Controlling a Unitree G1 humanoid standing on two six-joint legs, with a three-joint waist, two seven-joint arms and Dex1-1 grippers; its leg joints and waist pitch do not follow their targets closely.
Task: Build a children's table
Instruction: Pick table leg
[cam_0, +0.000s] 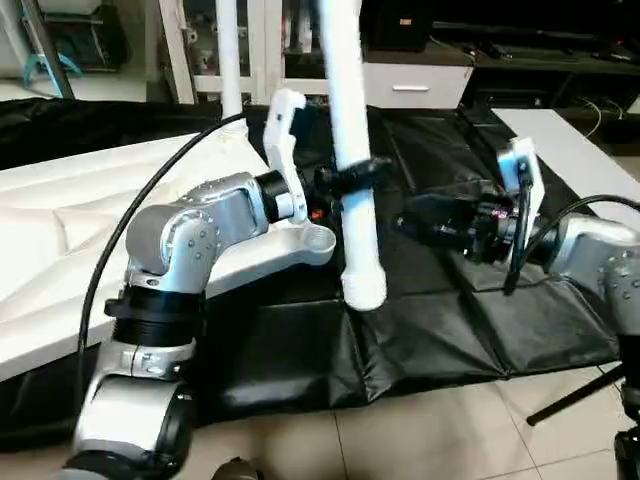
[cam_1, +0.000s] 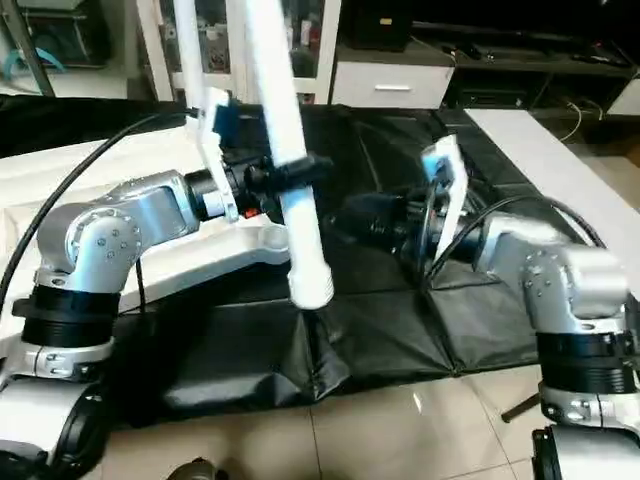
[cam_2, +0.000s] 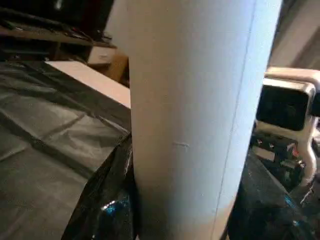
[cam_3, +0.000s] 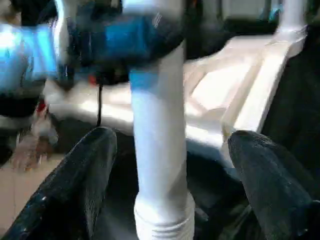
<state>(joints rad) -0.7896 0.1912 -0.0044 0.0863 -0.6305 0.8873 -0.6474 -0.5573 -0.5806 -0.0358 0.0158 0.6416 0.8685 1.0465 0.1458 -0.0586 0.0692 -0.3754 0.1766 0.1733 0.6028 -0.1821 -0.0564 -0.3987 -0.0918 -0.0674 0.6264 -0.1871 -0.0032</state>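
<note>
We hold one white tubular leg (cam_0: 352, 150) upright in our left gripper (cam_0: 352, 178), whose black fingers are clamped around it about midway up, so the lower, ribbed end (cam_0: 364, 288) hangs free above the black-covered worktable (cam_0: 470, 330). Gripping it at the middle keeps that end clear, which we judge is the point: it has to go into a socket. The white tabletop (cam_0: 70, 230) lies upside down on the worktable to our left, ribbed underside up, and its near round corner socket (cam_0: 318, 240) sits just beside the hanging end of the leg, a little to the left of it and not yet under it. A second leg (cam_0: 228, 60) already stands upright from the far part of the tabletop. Our right gripper (cam_1: 345, 222) is level, pointing at the held leg from the right with its jaws spread wide and nothing between them touching; in the right wrist view its two black fingers (cam_3: 75, 190) stand either side of the leg's lower end without contact. We take it that the right hand is placed there to steady or guide the end, since a long tube held at one point can swing and miss the socket.
</note>
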